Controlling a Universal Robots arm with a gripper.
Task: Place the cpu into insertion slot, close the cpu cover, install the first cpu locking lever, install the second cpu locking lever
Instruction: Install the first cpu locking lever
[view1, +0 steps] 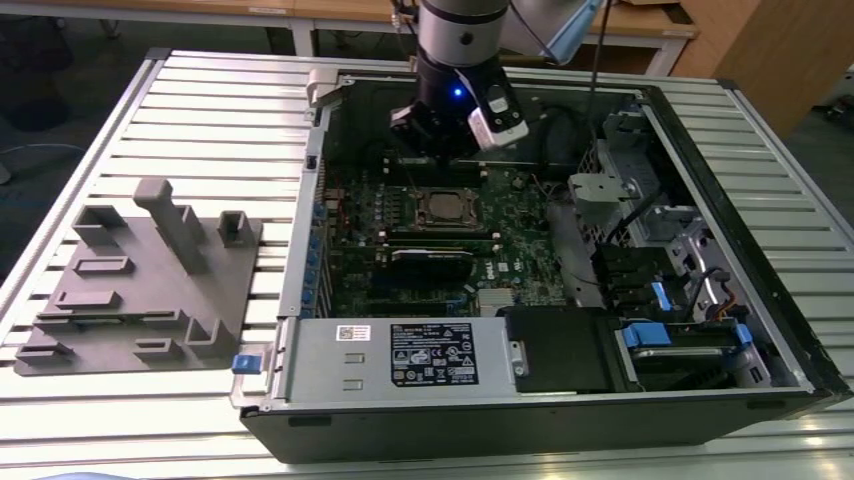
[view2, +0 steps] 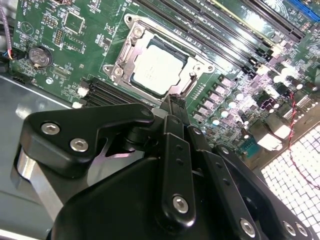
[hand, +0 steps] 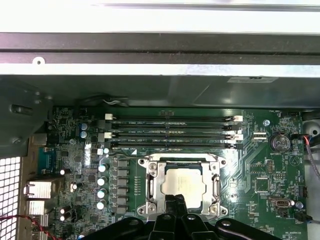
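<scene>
Slatted metal table (view1: 200, 100) was the whole stage, with the open computer case (view1: 747, 250) lying flat on it and a grey parts holder (view1: 134, 280) well off to the side of the arm (view1: 461, 30). I had the arm reaching down into the case over the green board (view1: 521, 220).

Through both wrist views I saw the gripper (view2: 175, 102) with its two fingers drawn together into one narrow black tip. Nothing showed between them, so I judged it to be holding nothing.

What mattered was how that tip sat against the socket (view1: 443, 208). The tip hung at the socket's near edge, about midway along that side, and I could not tell whether it was touching the metal or just above it. The chip (view2: 157, 70) lay flat in the socket, straight ahead of the fingertips and just beyond them, silver top facing up. The silver cover frame (hand: 150, 190) lay down flat around the chip, so I took the seating and the cover to be done.

Thin wire levers (hand: 218, 182) ran along the frame's two sides, one to either side of the tip. Whether either was hooked down I could not make out. Farther ahead, past the socket, the long black memory slots (hand: 170, 127) lay crosswise to my line of reach.
</scene>
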